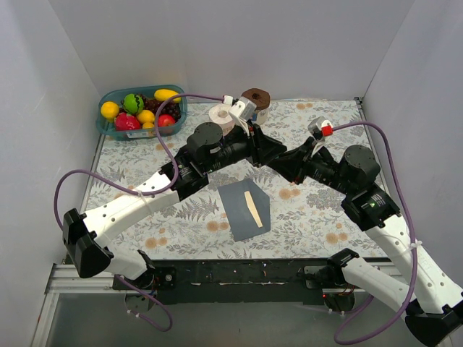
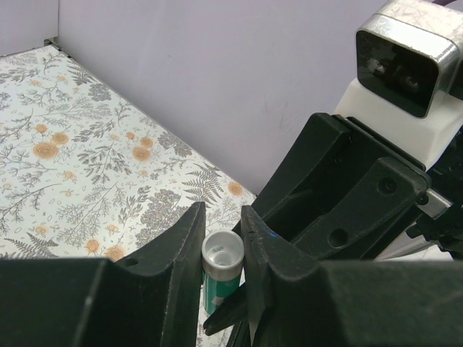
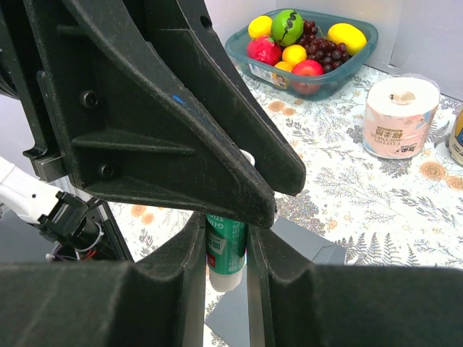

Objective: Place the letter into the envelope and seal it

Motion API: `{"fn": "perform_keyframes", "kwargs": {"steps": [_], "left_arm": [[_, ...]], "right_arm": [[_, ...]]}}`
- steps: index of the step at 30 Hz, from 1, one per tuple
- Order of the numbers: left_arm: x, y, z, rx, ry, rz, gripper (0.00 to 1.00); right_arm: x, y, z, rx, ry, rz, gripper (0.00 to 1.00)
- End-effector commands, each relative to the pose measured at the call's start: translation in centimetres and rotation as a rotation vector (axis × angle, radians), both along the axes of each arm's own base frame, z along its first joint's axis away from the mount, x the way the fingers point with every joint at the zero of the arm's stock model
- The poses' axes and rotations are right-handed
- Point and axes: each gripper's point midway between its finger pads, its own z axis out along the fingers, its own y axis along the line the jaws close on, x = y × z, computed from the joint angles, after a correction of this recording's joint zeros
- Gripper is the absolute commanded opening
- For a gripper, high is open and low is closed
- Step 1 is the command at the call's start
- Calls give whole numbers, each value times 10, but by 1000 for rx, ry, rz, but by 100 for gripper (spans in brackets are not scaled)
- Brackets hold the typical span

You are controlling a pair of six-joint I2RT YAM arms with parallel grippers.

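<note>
Meeting over the middle of the floral-print tabletop (image 1: 325, 217), the two black arms share one small green-and-white plastic tube (image 3: 226, 253), held clear of the surface. The right gripper (image 3: 226, 242) has its fingers drawn in narrow against the tube's green body, at lower centre of its own wrist view. The left gripper (image 2: 223, 220) comes in from the opposite side, its fingers nearly together and pressed to either side of the tube's white-capped end. Just below the joined grippers, at centre frame in the overhead view, the flat dark slate-grey paper envelope (image 1: 239, 213) lies on the table, turned slightly off square. The letter, a cream-tan card sheet (image 1: 252, 208), shows only as a narrow diagonal strip against the envelope's right half; whether it rests on top or sits partly inside cannot be told. At upper left stands a teal plastic tub (image 1: 116, 92) of toy fruit, with a pink-wrapped paper roll (image 1: 217, 114) to its right.
</note>
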Motion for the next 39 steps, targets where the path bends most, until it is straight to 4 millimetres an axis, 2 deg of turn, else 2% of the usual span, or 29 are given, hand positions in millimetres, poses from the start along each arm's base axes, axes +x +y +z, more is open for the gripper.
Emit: {"fn": "perform_keyframes", "kwargs": {"steps": [1, 3, 5, 8, 9, 11, 13, 14, 15, 16, 18, 19, 20, 21, 22, 25, 29, 32, 33, 34, 35, 36, 37, 39], "left_arm": [[-6, 4, 22, -26, -44, -7, 0], [-17, 6, 28, -46, -95, -59, 0], [-27, 7, 35, -70, -135, -106, 0], [-45, 6, 38, -63, -167, -199, 0], [-61, 5, 38, -63, -192, -292, 0], [-76, 7, 47, -94, -234, -366, 0], [-94, 11, 48, -111, -255, -456, 0], [-97, 13, 52, -125, -274, -464, 0], [-97, 14, 53, -130, -279, -458, 0], [-92, 15, 52, -132, -279, -421, 2], [-86, 19, 55, -137, -283, -370, 27], [-82, 20, 52, -133, -282, -350, 39], [-76, 25, 59, -152, -289, -296, 61], [-73, 27, 60, -160, -284, -269, 70], [-66, 28, 59, -162, -274, -233, 74], [-46, 34, 64, -181, -232, -114, 76], [-28, 33, 63, -170, -171, -33, 74], [-15, 29, 54, -154, -120, 16, 66], [-6, 31, 58, -159, -102, 65, 58], [1, 25, 49, -133, -78, 82, 55], [6, 22, 36, -81, -41, 94, 53], [10, 21, 45, -78, -42, 107, 52], [13, 14, 36, -48, -24, 105, 52], [11, 10, 33, -38, -22, 86, 53]], "right_arm": [[-8, 1, 23, 35, -86, 37, 1], [-17, 2, 27, 41, -118, 82, 1], [-36, 7, 30, 52, -148, 181, 1], [-64, 11, 47, 87, -243, 319, 1], [-72, 12, 50, 94, -260, 360, 1], [-100, 11, 59, 113, -331, 501, 1], [-117, 10, 63, 116, -366, 583, 1], [-118, 8, 64, 118, -374, 580, 1], [-116, 8, 63, 113, -364, 560, 1], [-97, 7, 65, 113, -349, 454, 1], [-71, 5, 54, 71, -289, 315, 1], [-48, -1, 52, 65, -264, 185, 1], [-37, -3, 51, 61, -252, 128, 1], [-28, -7, 41, 40, -208, 76, 1], [-15, -13, 38, 33, -188, -3, 1], [-2, -17, 31, 20, -153, -69, 1], [0, -14, 29, 21, -139, -63, 1], [0, -12, 29, 27, -130, -53, 1], [0, -11, 29, 26, -129, -50, 1], [0, -11, 28, 27, -125, -52, 1], [0, -11, 27, 28, -121, -52, 1], [0, -11, 27, 27, -120, -50, 1], [0, -11, 27, 27, -119, -48, 1], [0, -11, 26, 25, -115, -50, 1]]}}
